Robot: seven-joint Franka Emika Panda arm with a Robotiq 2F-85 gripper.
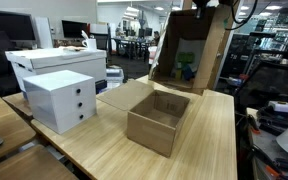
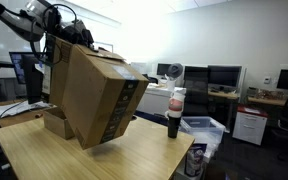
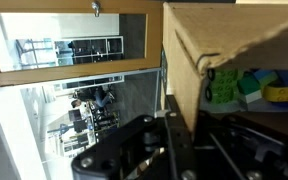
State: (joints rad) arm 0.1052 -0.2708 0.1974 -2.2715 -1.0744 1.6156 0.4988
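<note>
My gripper (image 3: 180, 128) is shut on the side wall of a large cardboard box (image 3: 184, 50) and holds it in the air, tilted. In the wrist view, green (image 3: 222, 85), blue (image 3: 259, 78) and yellow (image 3: 282, 93) toy blocks lie inside it. In both exterior views the lifted box (image 1: 189, 50) (image 2: 99, 95) hangs over the wooden table (image 1: 209, 135), with the gripper (image 1: 201, 8) at its top edge. A second open cardboard box (image 1: 159, 120) stands on the table below it, its flaps spread, and looks empty.
A white drawer unit (image 1: 61, 100) and a white carton (image 1: 54, 62) stand on the table beside the open box. A dark bottle (image 2: 174, 112) stands near the table's edge. Desks, monitors (image 2: 224, 78) and chairs fill the room behind.
</note>
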